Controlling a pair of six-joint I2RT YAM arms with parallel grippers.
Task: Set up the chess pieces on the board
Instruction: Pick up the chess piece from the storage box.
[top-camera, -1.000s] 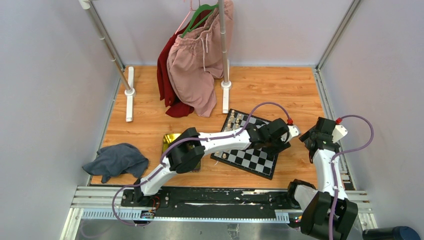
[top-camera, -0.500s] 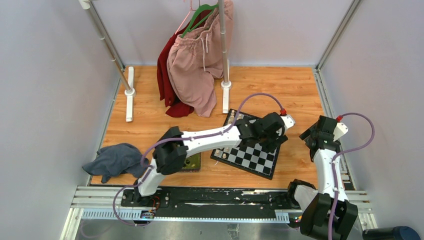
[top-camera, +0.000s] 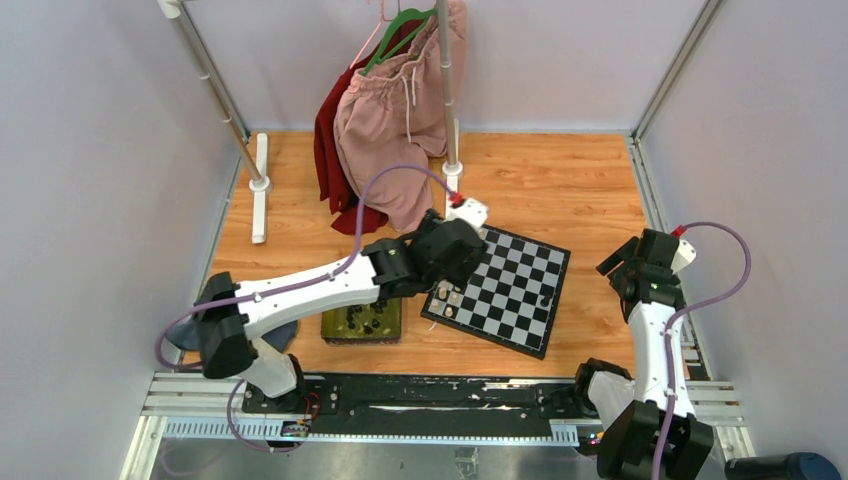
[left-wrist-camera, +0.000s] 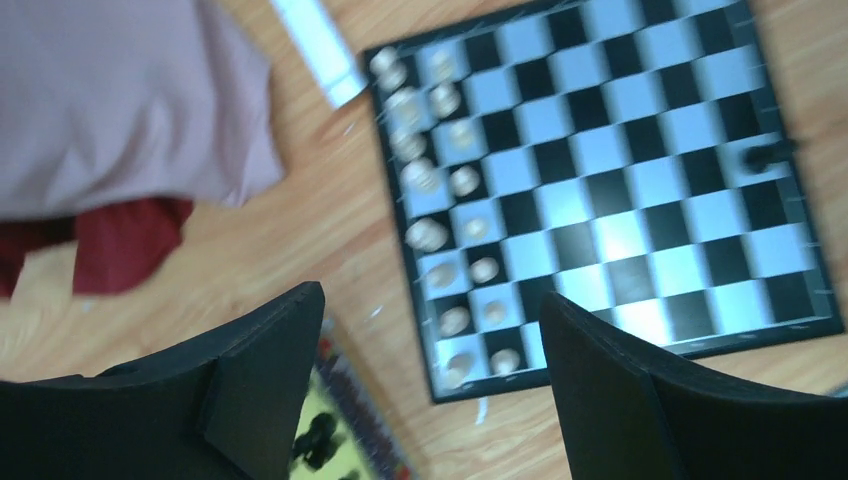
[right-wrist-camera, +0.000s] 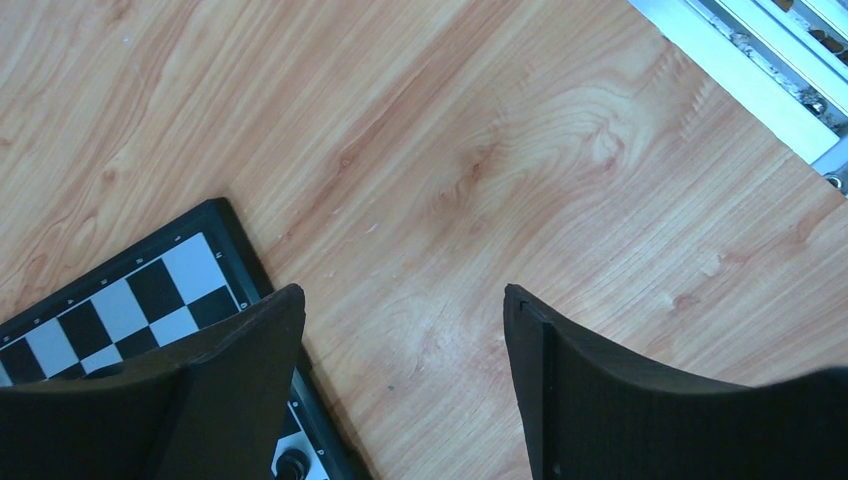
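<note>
Your left wrist view is motion-blurred, with glare on the board (left-wrist-camera: 610, 190). The other views look bright and evenly lit.

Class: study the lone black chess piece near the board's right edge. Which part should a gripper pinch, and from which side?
Probably its body, from straight above: the black chess piece sits alone on the board, bare squares around it leaving room to close on it. Whether it stands or lies is unclear.

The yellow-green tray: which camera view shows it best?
The top external view: almost the whole tray lies visible, dark pieces inside. The left wrist view shows only a blurred corner at its bottom edge. The right wrist view shows none of it.
</note>
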